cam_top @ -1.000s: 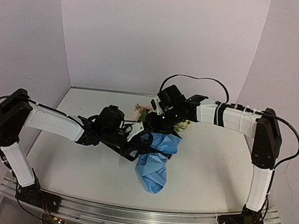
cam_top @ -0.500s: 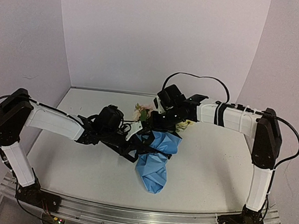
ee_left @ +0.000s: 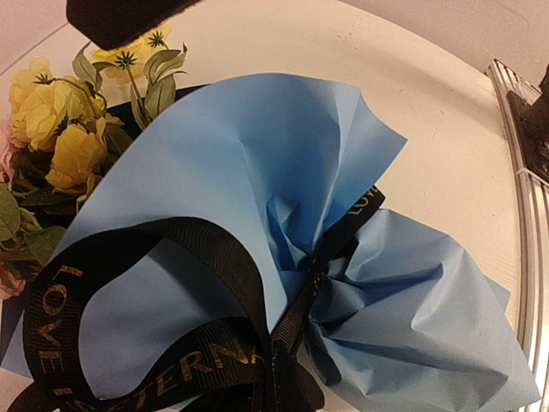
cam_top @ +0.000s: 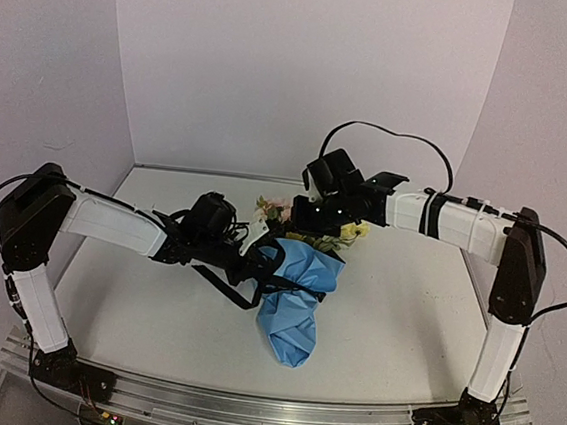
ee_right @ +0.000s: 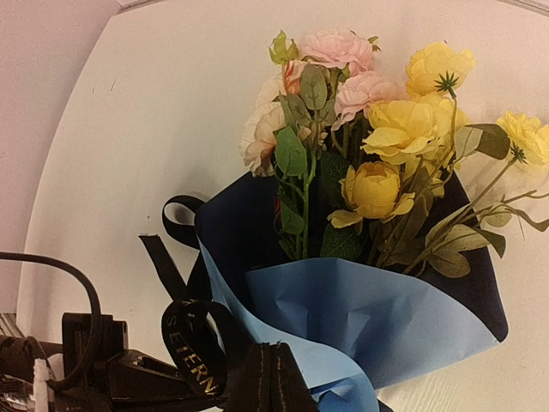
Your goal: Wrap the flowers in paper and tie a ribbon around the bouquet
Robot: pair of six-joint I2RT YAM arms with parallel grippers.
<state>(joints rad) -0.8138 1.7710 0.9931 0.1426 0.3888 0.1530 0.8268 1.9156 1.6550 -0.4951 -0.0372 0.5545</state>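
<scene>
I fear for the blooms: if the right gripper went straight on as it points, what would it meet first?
The right gripper would likely meet the light blue paper, just past its fingers, before the flowers; depth is unclear.

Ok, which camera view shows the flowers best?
The right wrist view: the flowers fill the frame, pink and yellow blooms and green leaves distinct above the paper. The left wrist view catches only a few yellow ones at its left edge. The top view shows them small, partly behind the right arm.

Soft even light, faint shadow beside the paper [cam_top: 292,334]; wrist views curve at edges.
</scene>
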